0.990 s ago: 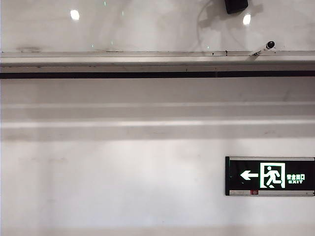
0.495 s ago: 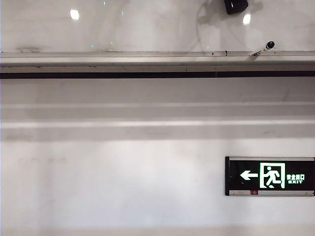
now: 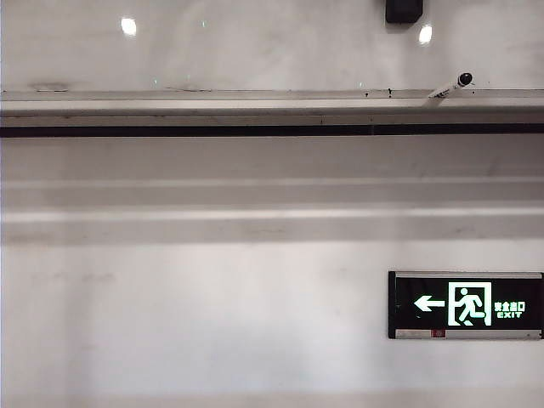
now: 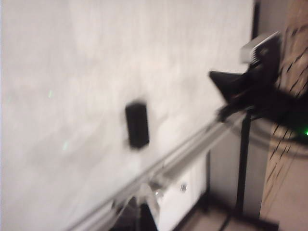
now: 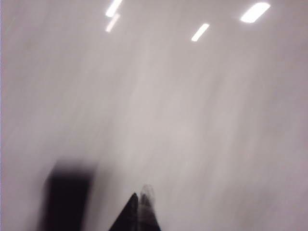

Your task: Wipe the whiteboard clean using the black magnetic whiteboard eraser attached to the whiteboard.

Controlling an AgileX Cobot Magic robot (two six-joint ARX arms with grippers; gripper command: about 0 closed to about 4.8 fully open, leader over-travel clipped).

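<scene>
Likely light and rigid — pinch the small glossy black rectangular eraser (image 3: 404,10) across its narrow sides, high on the right of the wide glossy whiteboard (image 3: 255,51); left gripper (image 4: 144,214) and right gripper (image 5: 139,211) both have jaws pressed together, holding nothing.

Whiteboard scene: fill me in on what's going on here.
A two-armed robot is set to wipe the whiteboard with the black eraser, which sits on the board by itself, above the tray rail where a marker lies. The right hand is shut, empty, beside the eraser. The left hand is shut too, farther off. No arm shows in the exterior view.
</scene>
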